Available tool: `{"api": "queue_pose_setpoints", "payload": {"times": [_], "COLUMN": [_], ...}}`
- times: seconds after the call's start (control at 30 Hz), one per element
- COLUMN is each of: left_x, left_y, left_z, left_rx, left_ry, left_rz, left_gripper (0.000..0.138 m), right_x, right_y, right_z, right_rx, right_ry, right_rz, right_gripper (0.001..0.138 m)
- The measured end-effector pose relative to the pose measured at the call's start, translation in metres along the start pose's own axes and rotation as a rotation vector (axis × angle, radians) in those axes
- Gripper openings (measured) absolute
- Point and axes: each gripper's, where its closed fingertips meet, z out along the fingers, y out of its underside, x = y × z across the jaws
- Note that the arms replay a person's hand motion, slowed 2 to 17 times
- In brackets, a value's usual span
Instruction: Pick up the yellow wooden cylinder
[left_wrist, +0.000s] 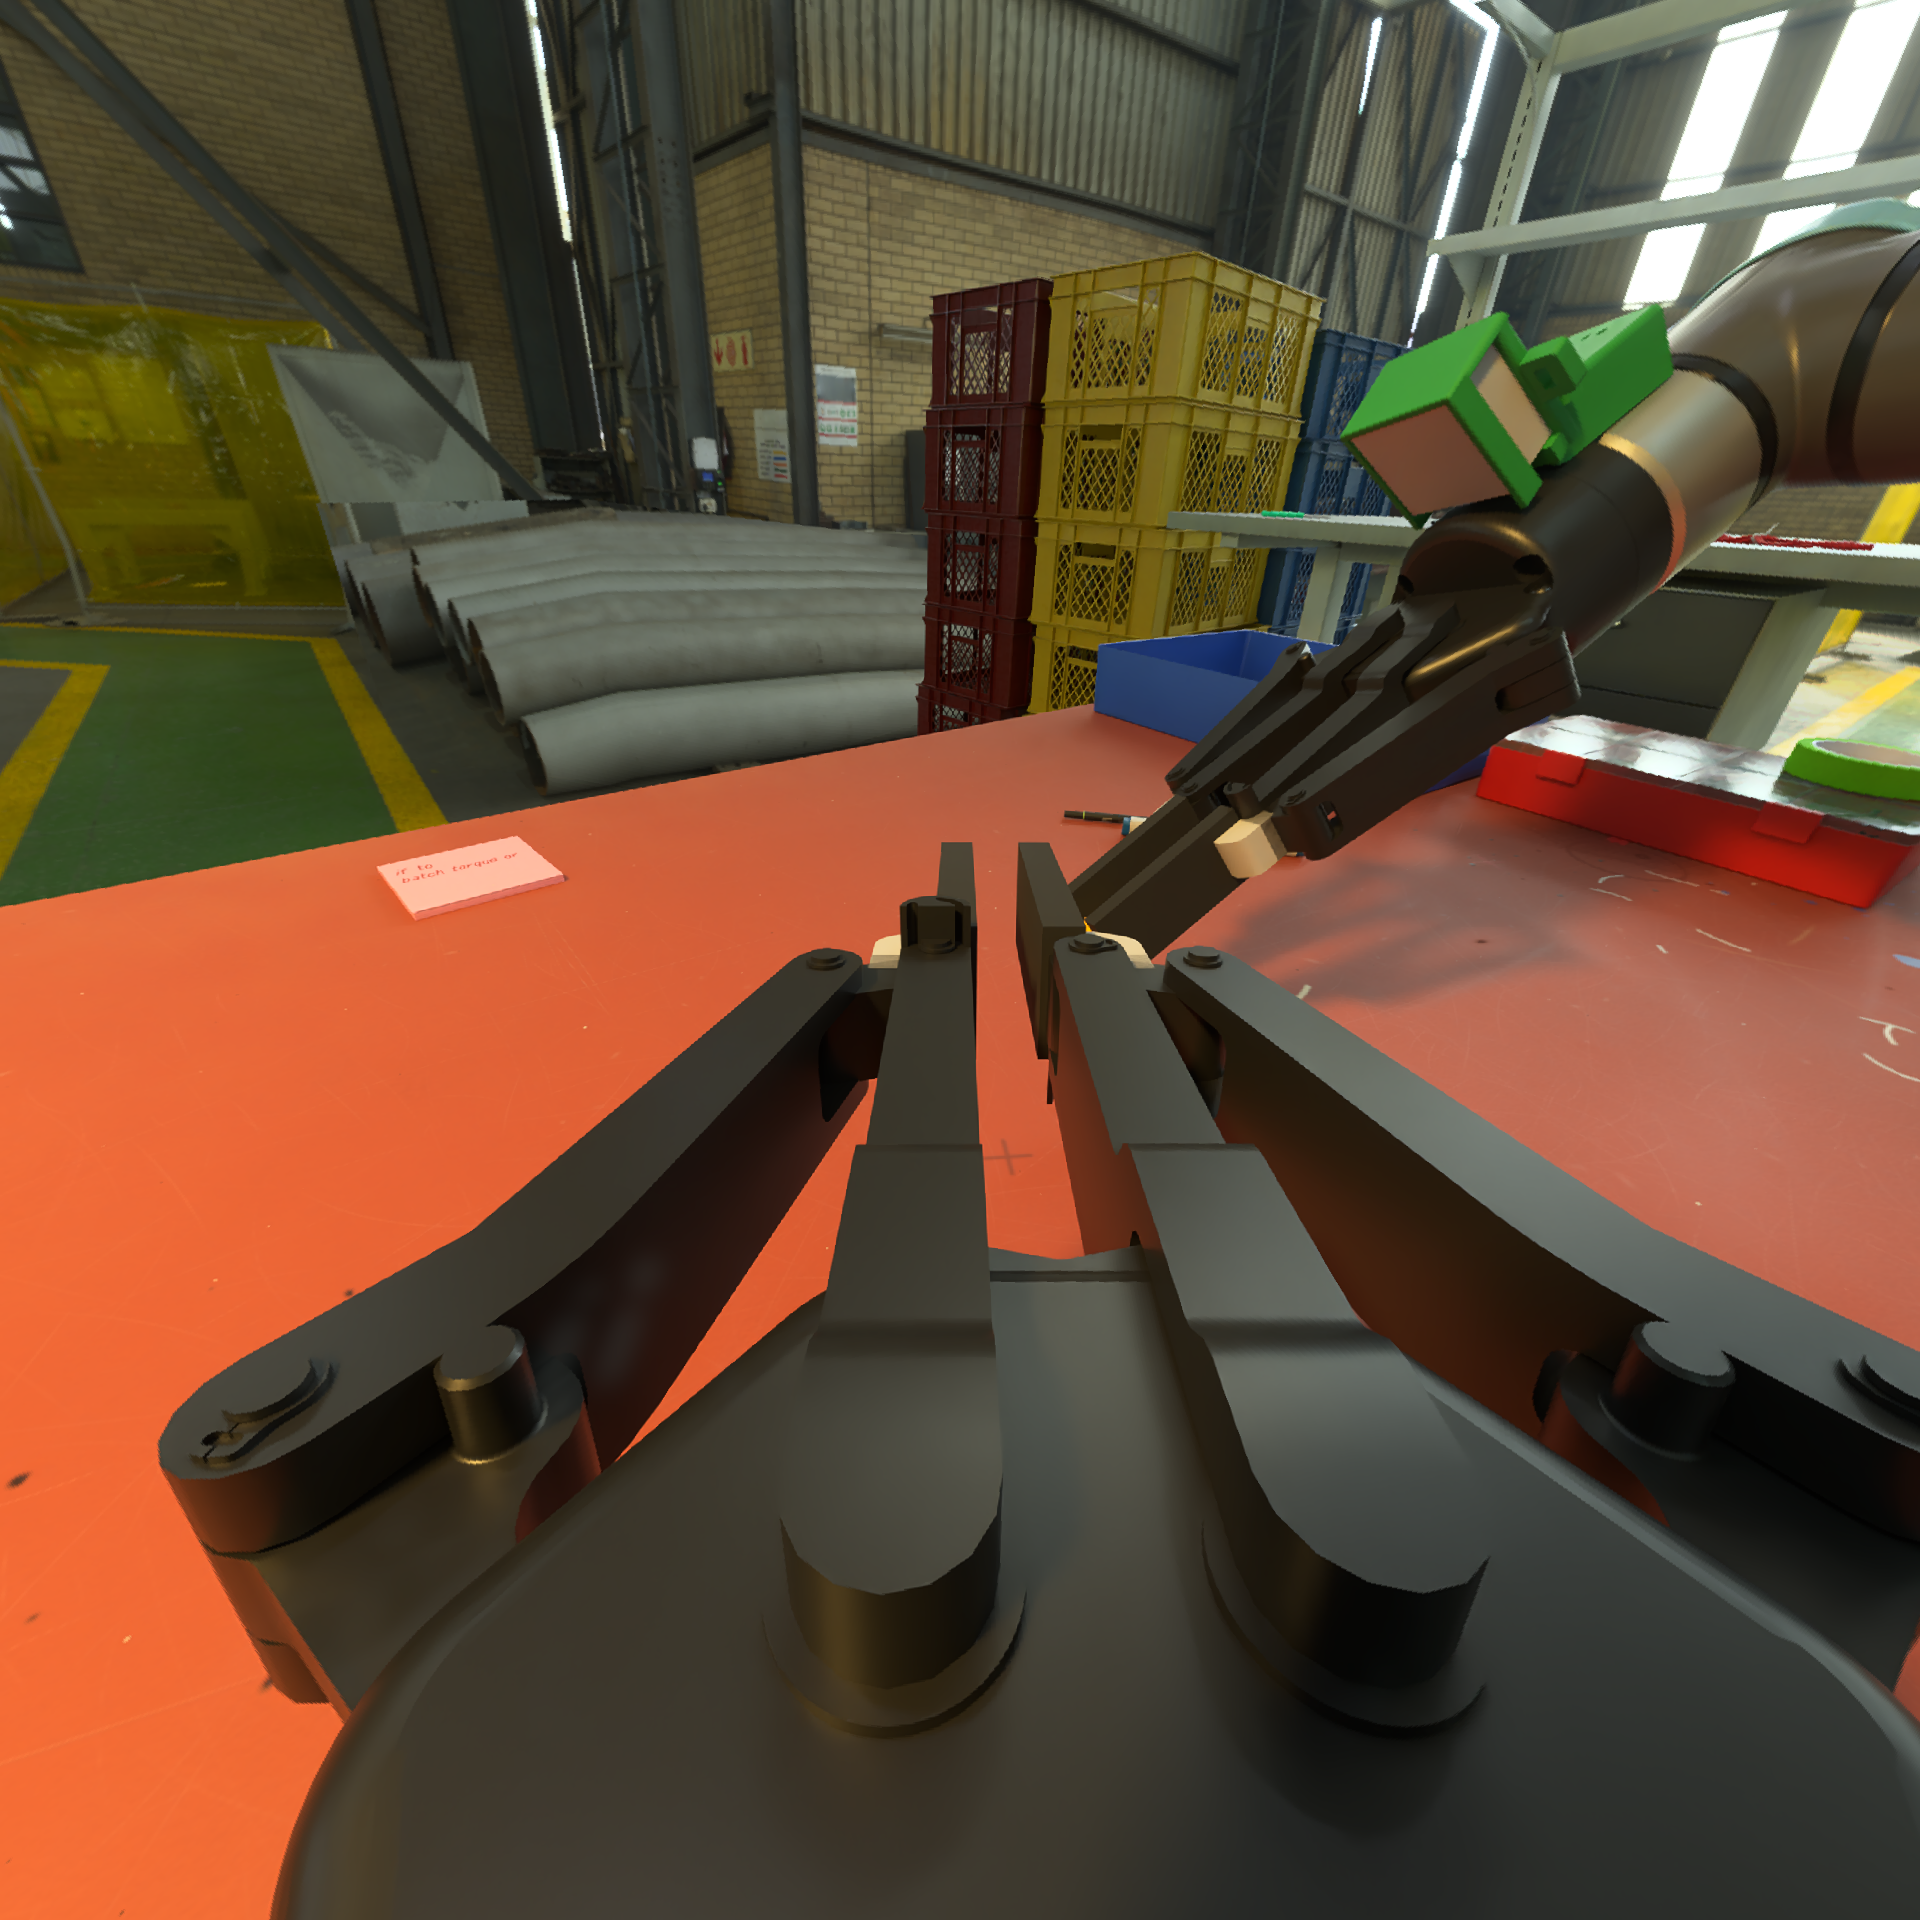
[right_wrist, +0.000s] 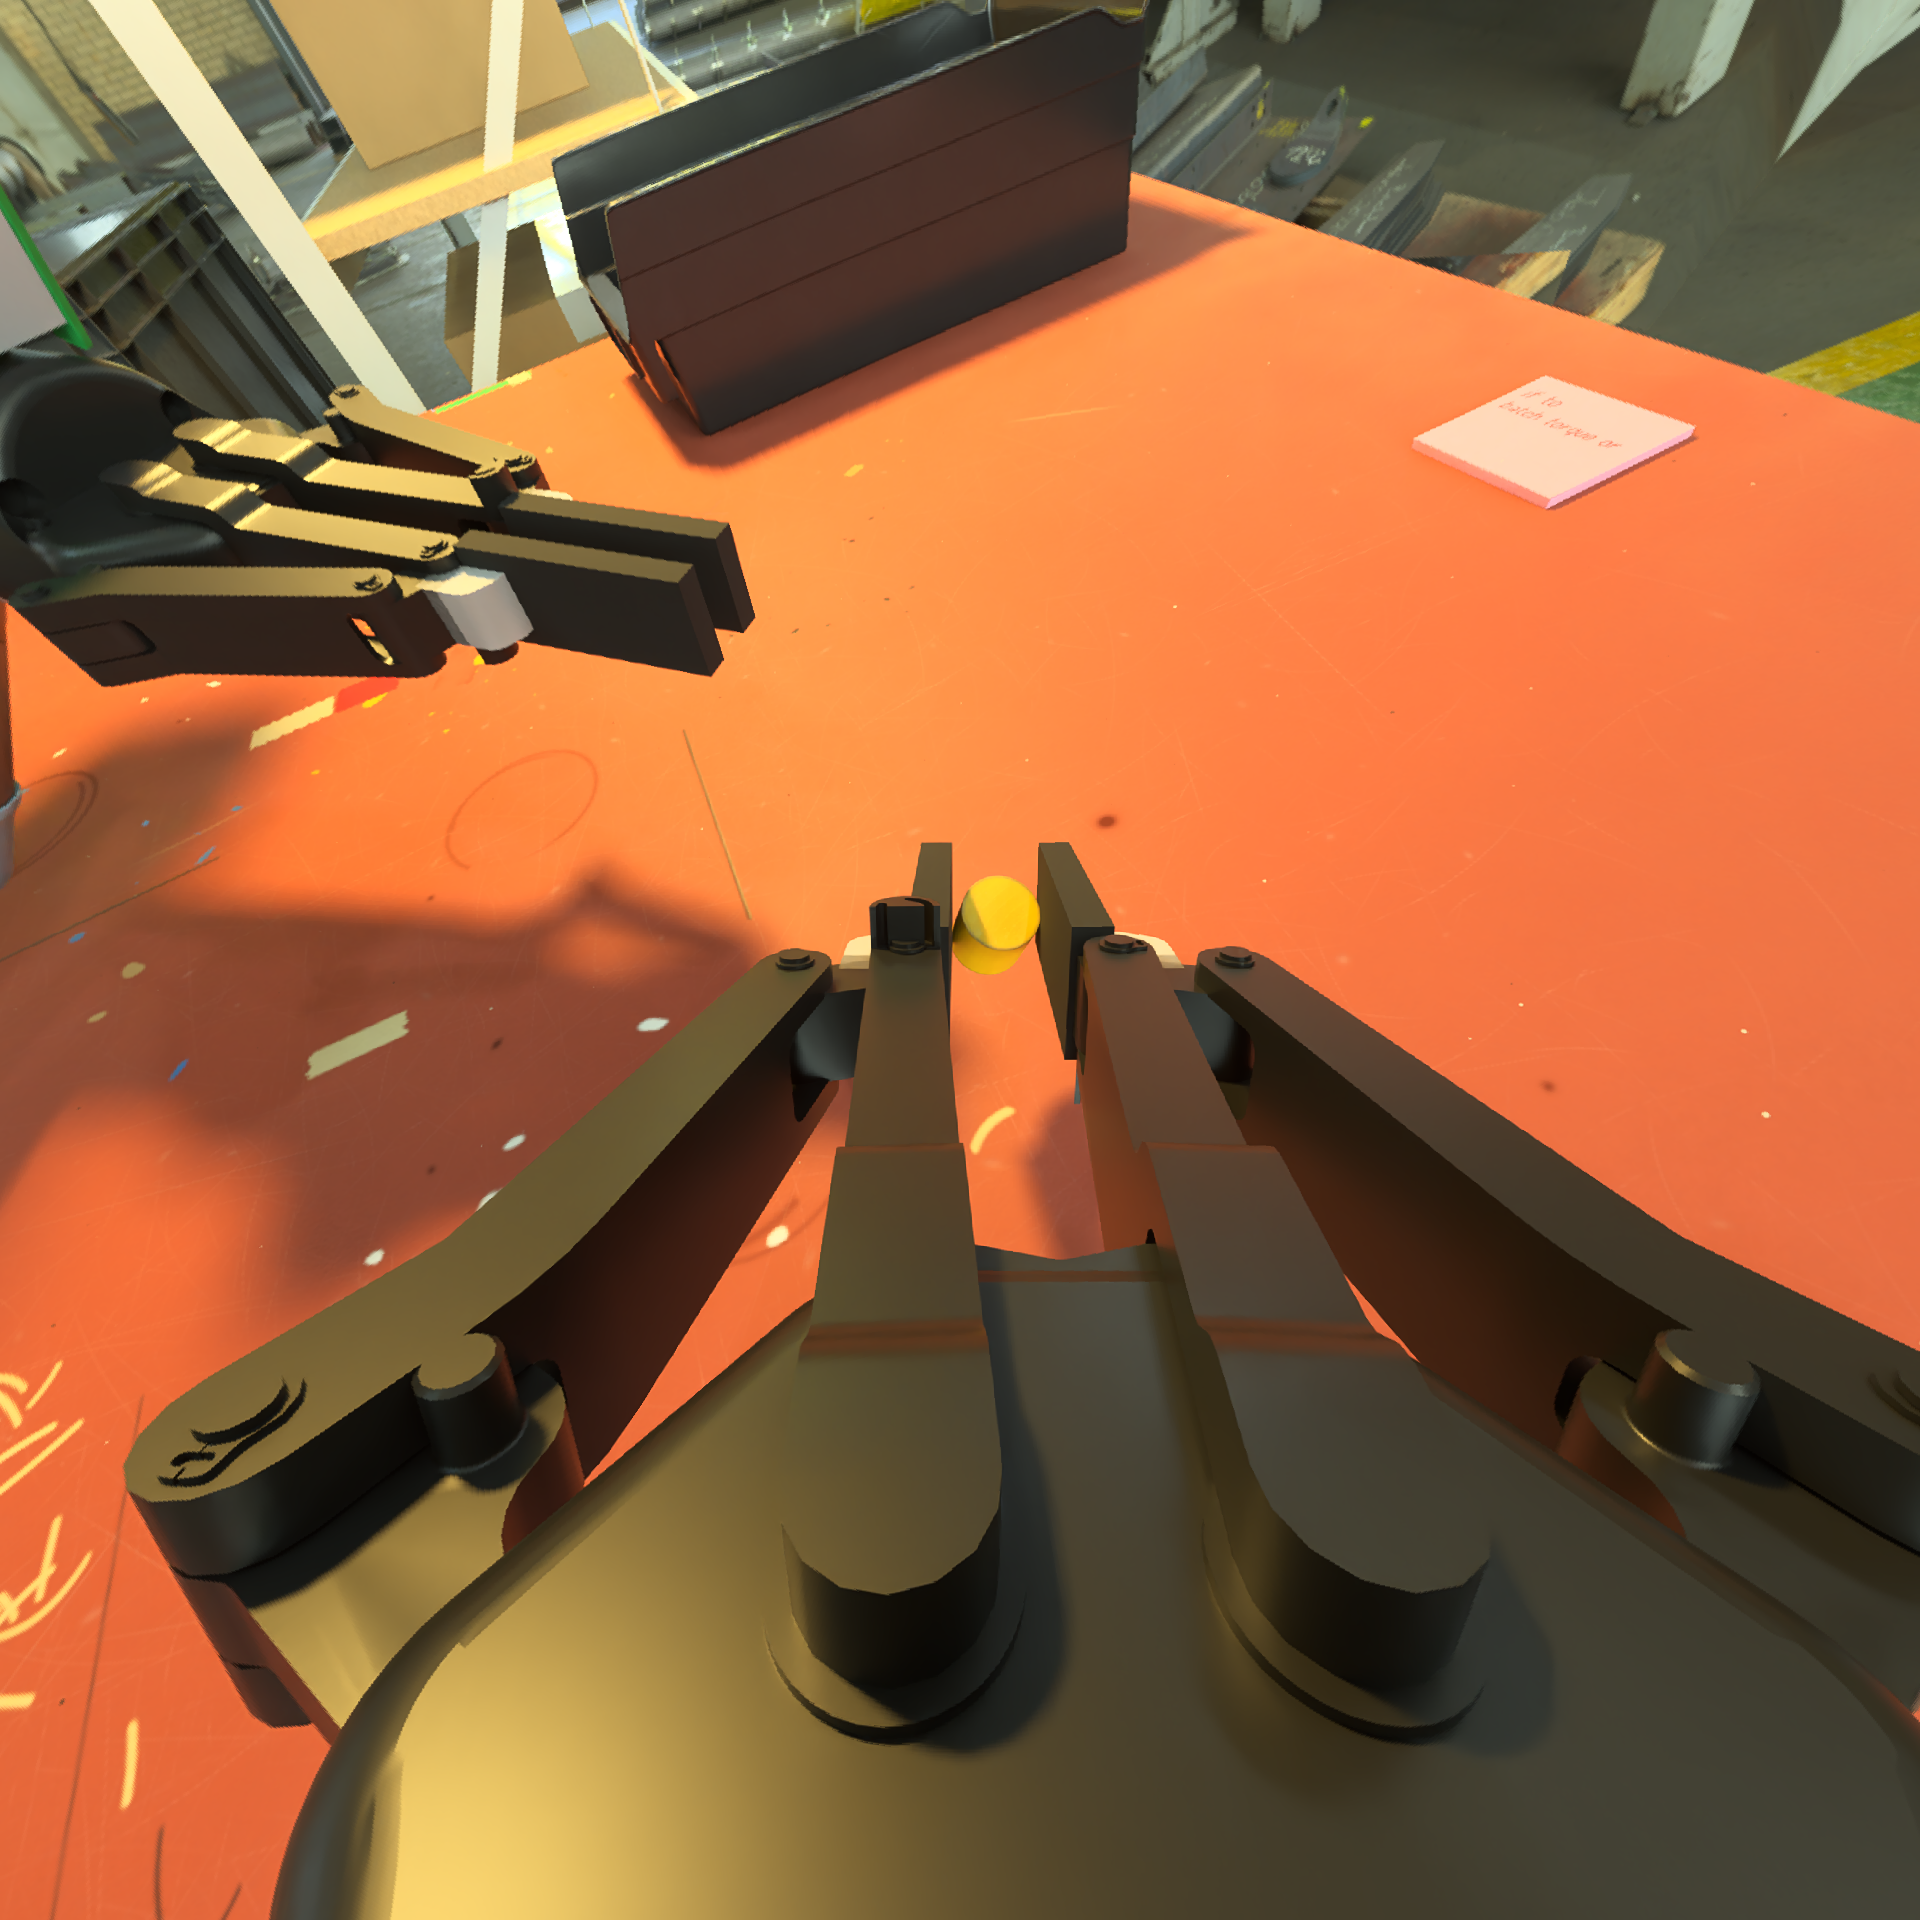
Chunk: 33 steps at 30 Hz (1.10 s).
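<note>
The yellow wooden cylinder (right_wrist: 995, 920) sits between the fingertips of my right gripper (right_wrist: 994, 883), low over the orange table (right_wrist: 1351, 779). Both pads touch its sides, so the gripper is shut on it. I cannot tell whether the cylinder rests on the table or hangs just above it. In the left wrist view the right gripper (left_wrist: 1101, 906) reaches down from the upper right, and the cylinder shows only as a yellow speck beside my left gripper's right-hand finger. My left gripper (left_wrist: 997, 883) is shut and empty, hovering over the table; it also shows in the right wrist view (right_wrist: 727, 592).
A pink note pad (left_wrist: 470, 876) lies on the table's far left and shows in the right wrist view too (right_wrist: 1553, 442). A dark bin (right_wrist: 862, 229), a blue bin (left_wrist: 1174, 675), a red box (left_wrist: 1683, 821) with a green tape roll (left_wrist: 1860, 769) and a pen (left_wrist: 1101, 818) stand along the edges.
</note>
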Motion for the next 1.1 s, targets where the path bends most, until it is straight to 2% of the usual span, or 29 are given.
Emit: {"api": "queue_pose_setpoints", "payload": {"times": [0.67,1.1], "left_x": [-0.001,0.003], "left_y": [0.008,0.011], "left_z": [0.01,0.017], "left_rx": [-0.048,-0.067], "left_ry": [-0.098,-0.117], "left_rz": [0.146,0.227], "left_gripper": [0.012,0.012], "right_x": [-0.004,-0.006], "right_y": [-0.017,-0.023], "right_z": [-0.007,-0.007], "right_rx": [0.023,0.02], "right_ry": [-0.012,-0.024], "right_rz": [0.015,0.018], "right_gripper": [0.022,0.022]}}
